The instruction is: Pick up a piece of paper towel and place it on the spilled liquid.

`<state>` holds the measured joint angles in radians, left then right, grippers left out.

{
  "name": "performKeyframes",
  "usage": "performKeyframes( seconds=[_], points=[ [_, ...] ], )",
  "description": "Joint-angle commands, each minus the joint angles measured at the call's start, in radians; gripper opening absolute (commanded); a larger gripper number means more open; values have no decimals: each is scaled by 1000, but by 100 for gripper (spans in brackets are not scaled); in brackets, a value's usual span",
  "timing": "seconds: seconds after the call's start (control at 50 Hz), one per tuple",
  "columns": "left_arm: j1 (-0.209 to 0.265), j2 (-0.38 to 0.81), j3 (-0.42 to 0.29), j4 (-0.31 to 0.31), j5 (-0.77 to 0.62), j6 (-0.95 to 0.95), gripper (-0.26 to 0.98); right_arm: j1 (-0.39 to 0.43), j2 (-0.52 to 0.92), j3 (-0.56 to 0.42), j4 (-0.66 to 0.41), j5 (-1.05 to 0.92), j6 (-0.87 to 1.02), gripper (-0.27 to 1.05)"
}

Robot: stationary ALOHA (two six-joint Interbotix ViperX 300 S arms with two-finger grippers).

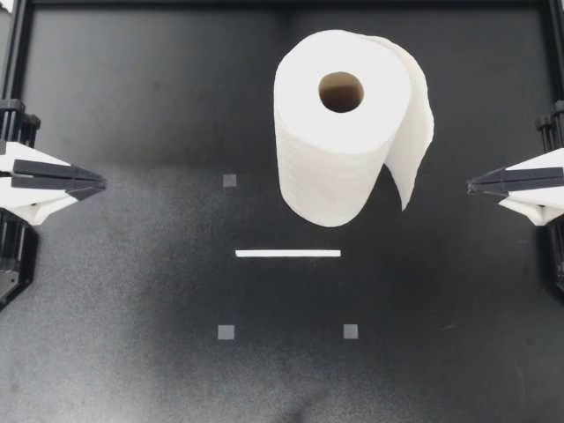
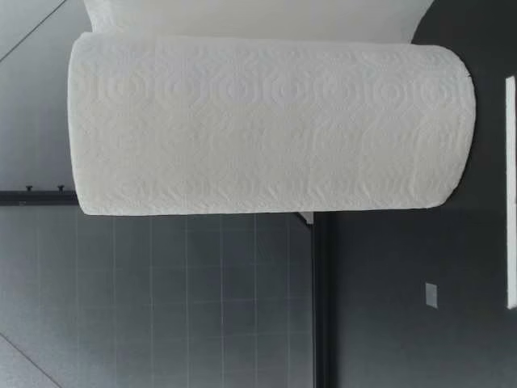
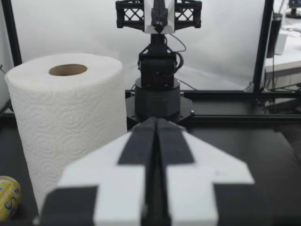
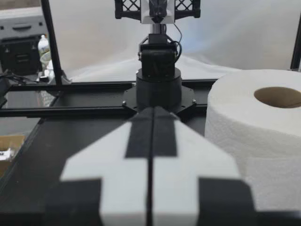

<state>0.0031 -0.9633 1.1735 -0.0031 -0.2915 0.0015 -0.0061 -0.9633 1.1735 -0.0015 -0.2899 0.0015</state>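
Note:
A white paper towel roll (image 1: 339, 123) stands upright on the black table (image 1: 132, 291), back of centre, with a loose sheet (image 1: 412, 145) hanging off its right side. It fills the low view as the roll (image 2: 266, 125). My left gripper (image 1: 99, 182) is shut at the table's left edge, far from the roll; its own view shows the roll (image 3: 66, 122) beside the closed fingers (image 3: 141, 146). At the right edge my right gripper (image 1: 472, 185) is also shut and holds nothing, with the roll (image 4: 263, 141) beside it. I see no spilled liquid.
A white strip (image 1: 288, 254) lies in front of the roll, with small grey squares (image 1: 230, 181) around it. A black frame (image 1: 282, 7) borders the table. A yellow round object (image 3: 7, 197) shows beside the roll in the left wrist view.

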Motion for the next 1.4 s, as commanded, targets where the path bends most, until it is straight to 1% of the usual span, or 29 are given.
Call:
performKeyframes(
  seconds=[0.0,0.02,0.08,0.2,0.32,0.42,0.58,0.68,0.78,0.88,0.98,1.12,1.18,1.2,1.24,1.3,1.38],
  points=[
    [15,18,-32,0,-12,3,16,-6,6,-9,0,-6,9,13],
    [15,20,-35,0,-12,3,14,-8,6,-9,2,0,11,9],
    [15,34,-49,0,-11,3,9,-8,8,-14,2,21,20,6],
    [20,81,-92,0,-12,8,8,-8,18,-57,2,133,28,6],
    [49,156,-150,0,-11,15,8,-9,32,-137,-5,356,23,6],
    [75,229,-207,0,-12,18,8,-14,40,-218,-35,566,23,6],
    [124,362,-305,0,-11,18,8,-14,61,-324,-158,847,44,6],
    [149,448,-365,0,-8,18,8,-14,97,-397,-282,1037,112,6],
    [172,520,-422,0,-8,25,8,15,121,-437,-410,1157,201,6],
    [186,581,-477,0,2,46,8,101,124,-440,-558,1218,308,5],
    [199,623,-528,0,40,60,8,229,147,-420,-744,1345,476,5],
    [218,669,-594,0,112,72,8,446,224,-416,-1002,1571,779,6],
    [222,686,-611,0,127,86,8,545,250,-413,-1109,1640,928,6],
    [222,690,-615,0,133,91,8,586,259,-410,-1157,1666,1003,6],
    [225,701,-624,0,140,95,8,637,272,-402,-1209,1694,1101,6],
    [227,716,-640,0,155,103,8,692,288,-380,-1276,1700,1235,6],
    [227,738,-655,0,175,104,8,713,318,-342,-1347,1683,1394,6]
  ],
)
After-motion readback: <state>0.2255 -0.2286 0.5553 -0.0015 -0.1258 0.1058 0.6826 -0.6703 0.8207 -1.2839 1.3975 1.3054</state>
